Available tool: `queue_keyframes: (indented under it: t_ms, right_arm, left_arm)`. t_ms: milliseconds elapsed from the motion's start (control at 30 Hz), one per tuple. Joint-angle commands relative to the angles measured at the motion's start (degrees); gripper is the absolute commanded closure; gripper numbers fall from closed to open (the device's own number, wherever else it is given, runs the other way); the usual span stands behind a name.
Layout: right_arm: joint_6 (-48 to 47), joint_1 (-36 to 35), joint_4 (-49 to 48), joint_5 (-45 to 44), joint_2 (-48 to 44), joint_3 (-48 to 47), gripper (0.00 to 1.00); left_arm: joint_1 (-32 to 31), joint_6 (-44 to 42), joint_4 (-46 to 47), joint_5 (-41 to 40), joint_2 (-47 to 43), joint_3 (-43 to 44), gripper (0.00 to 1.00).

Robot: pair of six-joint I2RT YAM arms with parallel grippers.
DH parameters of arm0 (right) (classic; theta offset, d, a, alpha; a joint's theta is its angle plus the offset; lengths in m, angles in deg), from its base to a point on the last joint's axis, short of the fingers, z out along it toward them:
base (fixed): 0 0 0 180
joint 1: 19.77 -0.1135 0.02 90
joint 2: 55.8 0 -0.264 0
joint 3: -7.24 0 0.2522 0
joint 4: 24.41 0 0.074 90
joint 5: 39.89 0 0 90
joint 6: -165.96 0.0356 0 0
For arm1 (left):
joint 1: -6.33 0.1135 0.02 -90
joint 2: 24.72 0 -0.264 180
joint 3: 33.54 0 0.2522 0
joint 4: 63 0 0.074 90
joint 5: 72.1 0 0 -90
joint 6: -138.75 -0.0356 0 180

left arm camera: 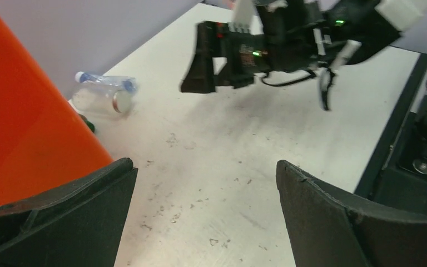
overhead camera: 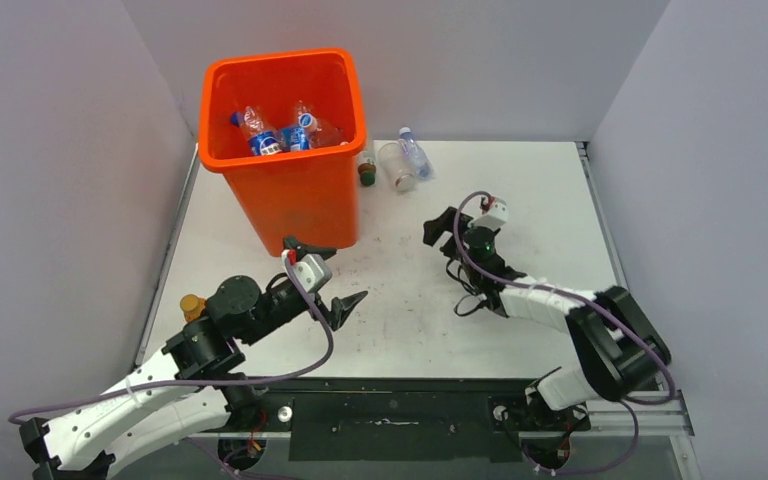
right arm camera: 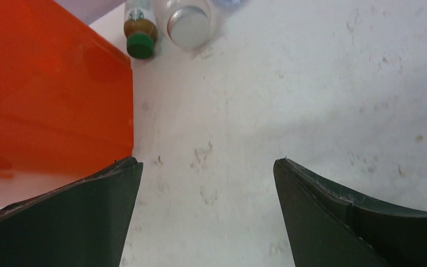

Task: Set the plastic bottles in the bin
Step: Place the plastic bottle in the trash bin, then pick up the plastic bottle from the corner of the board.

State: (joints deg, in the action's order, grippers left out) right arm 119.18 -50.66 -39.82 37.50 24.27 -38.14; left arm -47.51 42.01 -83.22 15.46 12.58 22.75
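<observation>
Left gripper (overhead camera: 327, 273) and right gripper (overhead camera: 460, 222) are shown spread and empty; three plastic bottles (overhead camera: 398, 166) are seen beside the orange bin (overhead camera: 295, 200) at the far edge of the table (overhead camera: 530, 210).

White scuffed table (overhead camera: 520, 260) is carrying the orange bin (overhead camera: 295, 205) far-left, three bottles (overhead camera: 397, 165) are lying just right of it, and a squat orange bottle (overhead camera: 192, 304) is sitting at the near-left edge.
</observation>
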Motion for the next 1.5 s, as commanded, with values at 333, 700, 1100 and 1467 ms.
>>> queue_keyframes:
  t_ms: [333,700,1100,1467]
  right_arm:
    - [-11.28,7.64,-4.23,9.80,32.16,-37.29,0.06]
    - [-7.00,13.38,3.80,16.09,50.74,-59.13,0.06]
    - [-4.48,14.27,11.87,18.91,62.63,-75.37,0.14]
    - [-2.76,14.22,13.96,18.44,63.82,-73.68,0.44]
  left_arm:
    - [-17.45,-3.05,1.28,-18.44,-11.17,-0.95,0.04]
    - [-20.98,-5.44,2.35,-25.06,-13.61,-2.15,0.04]
    - [-21.74,-6.33,1.53,-26.65,-11.49,-1.87,0.04]
    - [-21.92,-6.16,1.77,-26.48,-11.09,-1.98,0.04]
